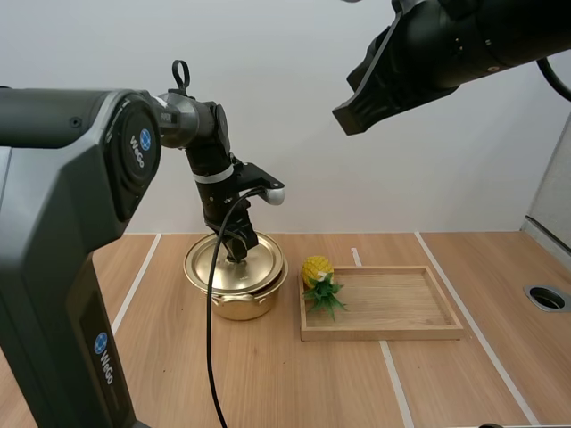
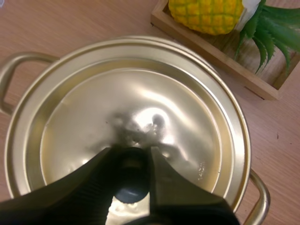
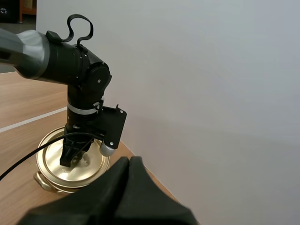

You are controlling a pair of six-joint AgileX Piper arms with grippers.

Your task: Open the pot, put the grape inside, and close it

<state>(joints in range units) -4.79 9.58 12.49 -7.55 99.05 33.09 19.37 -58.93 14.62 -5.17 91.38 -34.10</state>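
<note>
A gold pot (image 1: 223, 303) stands on the table with its lid (image 1: 207, 264) held askew over it. My left gripper (image 1: 236, 252) reaches straight down onto the lid's middle. In the left wrist view its fingers (image 2: 103, 173) pinch the dark knob (image 2: 131, 187) of the lid (image 2: 140, 98) from both sides. A yellow toy pineapple (image 1: 317, 270) with green leaves lies in the left end of the wooden tray (image 1: 393, 332), just right of the pot. My right arm (image 1: 428, 53) hangs high above the tray. My right gripper (image 3: 129, 161) is shut on nothing, its fingers lying together as one dark wedge.
The tray's right part is bare wood. White tape lines cross the wooden table. A round metal-ringed hole (image 1: 546, 297) sits near the table's right edge. The pot's two side handles (image 2: 14, 65) stick out front and back.
</note>
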